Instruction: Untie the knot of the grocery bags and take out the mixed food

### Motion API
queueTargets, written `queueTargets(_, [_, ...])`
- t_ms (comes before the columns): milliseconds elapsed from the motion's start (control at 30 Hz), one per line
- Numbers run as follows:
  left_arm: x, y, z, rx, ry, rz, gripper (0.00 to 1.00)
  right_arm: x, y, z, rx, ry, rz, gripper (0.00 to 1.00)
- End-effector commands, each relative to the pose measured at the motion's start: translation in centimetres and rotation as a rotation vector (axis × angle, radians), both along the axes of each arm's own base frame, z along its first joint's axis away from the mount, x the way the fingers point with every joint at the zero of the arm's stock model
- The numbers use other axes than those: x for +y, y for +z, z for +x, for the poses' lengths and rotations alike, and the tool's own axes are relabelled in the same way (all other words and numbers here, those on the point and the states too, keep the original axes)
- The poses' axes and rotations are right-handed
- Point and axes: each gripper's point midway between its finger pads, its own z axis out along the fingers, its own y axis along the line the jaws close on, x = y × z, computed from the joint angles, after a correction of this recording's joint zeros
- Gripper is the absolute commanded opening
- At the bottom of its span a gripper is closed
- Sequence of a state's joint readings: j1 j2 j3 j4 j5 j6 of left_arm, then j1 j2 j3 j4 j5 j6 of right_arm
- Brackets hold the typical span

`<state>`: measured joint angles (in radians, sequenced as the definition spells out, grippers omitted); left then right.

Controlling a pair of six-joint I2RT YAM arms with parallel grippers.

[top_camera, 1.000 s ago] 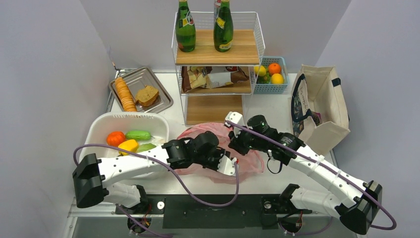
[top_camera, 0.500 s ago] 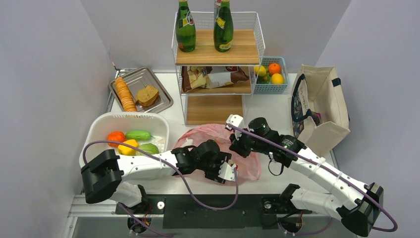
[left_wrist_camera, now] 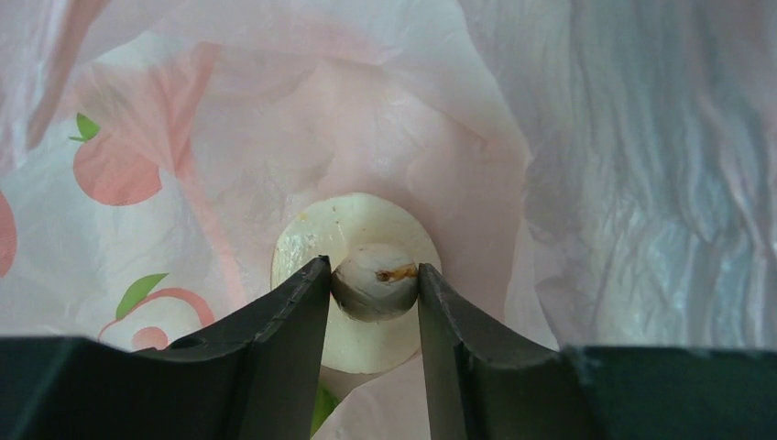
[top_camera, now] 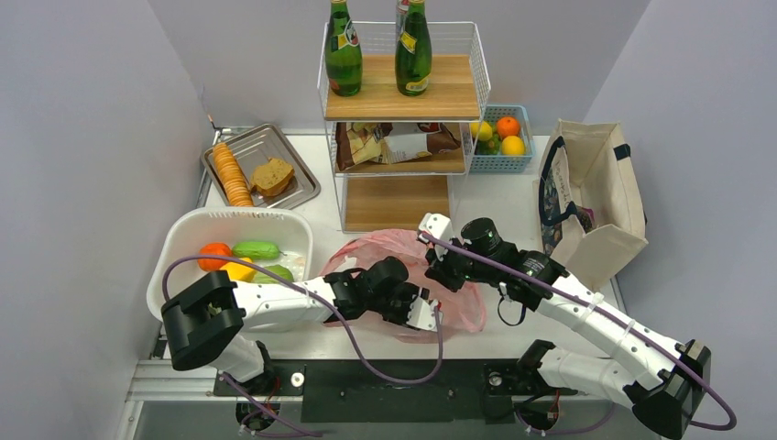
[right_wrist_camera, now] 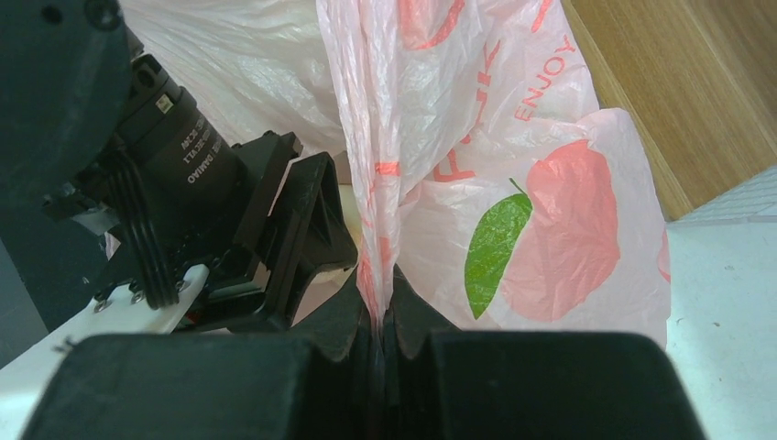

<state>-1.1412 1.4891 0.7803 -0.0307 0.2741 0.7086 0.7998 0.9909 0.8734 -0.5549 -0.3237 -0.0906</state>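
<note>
The pink grocery bag (top_camera: pixel 463 307) lies open at the table's front centre; no knot shows. My left gripper (top_camera: pixel 429 312) is inside the bag. In the left wrist view it (left_wrist_camera: pixel 374 286) is shut on the stem of a tan mushroom (left_wrist_camera: pixel 362 225), cap facing away, with pink plastic (left_wrist_camera: pixel 596 137) all around. My right gripper (top_camera: pixel 440 268) is shut on a fold of the bag's rim (right_wrist_camera: pixel 385 183) and holds it up (right_wrist_camera: pixel 383 316). The left gripper's body (right_wrist_camera: pixel 293 229) shows just beside that fold. Other food in the bag is hidden.
A white tub (top_camera: pixel 229 218) at the left holds an orange fruit (top_camera: pixel 214 255), a green vegetable (top_camera: pixel 255 248) and a yellow item (top_camera: pixel 240 270). A wire shelf (top_camera: pixel 403 92) with green bottles stands behind. A beige tote (top_camera: pixel 605 197) is at right, a metal tray (top_camera: pixel 261 147) at back left.
My left arm's shoulder and elbow have swung right and its gripper has moved lower in the bag, which has shifted a little. The right gripper has kept its hold.
</note>
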Motion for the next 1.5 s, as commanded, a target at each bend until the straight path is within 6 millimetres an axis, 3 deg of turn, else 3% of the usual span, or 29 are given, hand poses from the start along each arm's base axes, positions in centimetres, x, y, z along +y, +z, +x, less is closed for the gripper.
queueTargets(0, [-0.8, 1.5, -0.3, 0.028, -0.020, -0.067, 0.29, 0.2, 0.8, 0.0, -0.036, 0.024, 0.016, 0.00])
queueTargets(100, [-1.2, 2.7, -0.4, 0.027, -0.026, -0.099, 0.17, 0.2, 0.7, 0.1, -0.039, 0.025, 0.014, 0.00])
queueTargets(233, [-2.1, 7.0, -0.1, 0.004, -0.003, -0.201, 0.01, 0.0, 0.7, 0.1, -0.045, 0.025, 0.009, 0.00])
queueTargets(500, [-3.2, 17.6, 0.5, -0.035, 0.040, -0.430, 0.00, -0.1, 0.2, -0.2, -0.037, 0.024, 0.004, 0.00])
queueTargets(633, [-1.8, 20.6, -1.1, -0.013, 0.000, -0.435, 0.00, -0.5, 0.3, 0.5, -0.047, -0.012, -0.001, 0.00])
queueTargets(700, [-0.5, 21.2, -1.1, 0.001, -0.005, -0.402, 0.00, -0.6, 0.4, 0.9, -0.051, -0.032, 0.002, 0.00])
queueTargets(833, [3.3, 20.4, -2.6, 0.077, -0.052, -0.274, 0.00, -0.8, 1.4, 1.9, -0.076, -0.069, 0.022, 0.00])
queueTargets(1033, [6.4, 19.9, -3.6, 0.103, -0.001, -0.215, 0.00, -0.2, 3.5, 2.4, -0.112, -0.058, 0.068, 0.00])
queueTargets(1100, [6.9, 21.5, -3.2, 0.078, 0.045, -0.255, 0.00, -0.3, 3.4, 2.5, -0.115, -0.060, 0.058, 0.00])
queueTargets(1167, [7.4, 25.7, -2.3, 0.034, 0.115, -0.345, 0.00, -0.6, 3.0, 2.6, -0.127, -0.060, 0.033, 0.00])
queueTargets(1200, [8.3, 26.8, -1.4, 0.029, 0.168, -0.361, 0.00, -0.8, 2.8, 2.8, -0.139, -0.060, 0.019, 0.00])
queueTargets(1233, [9.7, 29.2, 0.5, 0.017, 0.276, -0.408, 0.00, -1.0, 2.7, 2.8, -0.144, -0.056, 0.008, 0.00])
queueTargets(1267, [11.0, 29.4, 1.5, 0.033, 0.346, -0.397, 0.00, -1.1, 2.6, 2.8, -0.146, -0.055, 0.002, 0.00])
queueTargets(1300, [13.5, 30.7, 3.9, 0.036, 0.480, -0.427, 0.00, -1.1, 2.6, 2.8, -0.149, -0.051, -0.005, 0.00])
queueTargets(1333, [15.2, 30.4, 4.4, 0.063, 0.541, -0.414, 0.00, -1.2, 2.5, 2.8, -0.148, -0.051, -0.008, 0.00])
queueTargets(1367, [18.0, 30.1, 6.3, 0.067, 0.656, -0.419, 0.00, -1.2, 2.5, 2.8, -0.149, -0.049, -0.011, 0.00])
queueTargets(1400, [19.8, 29.4, 6.4, 0.071, 0.705, -0.405, 0.00, -1.1, 2.4, 2.7, -0.146, -0.042, -0.010, 0.00])
queueTargets(1433, [22.5, 27.9, 7.7, 0.087, 0.815, -0.392, 0.00, -1.1, 2.3, 2.7, -0.143, -0.039, -0.012, 0.00])
queueTargets(1467, [23.8, 27.0, 7.3, 0.089, 0.833, -0.375, 0.00, -1.0, 2.3, 2.6, -0.140, -0.032, -0.010, 0.00])
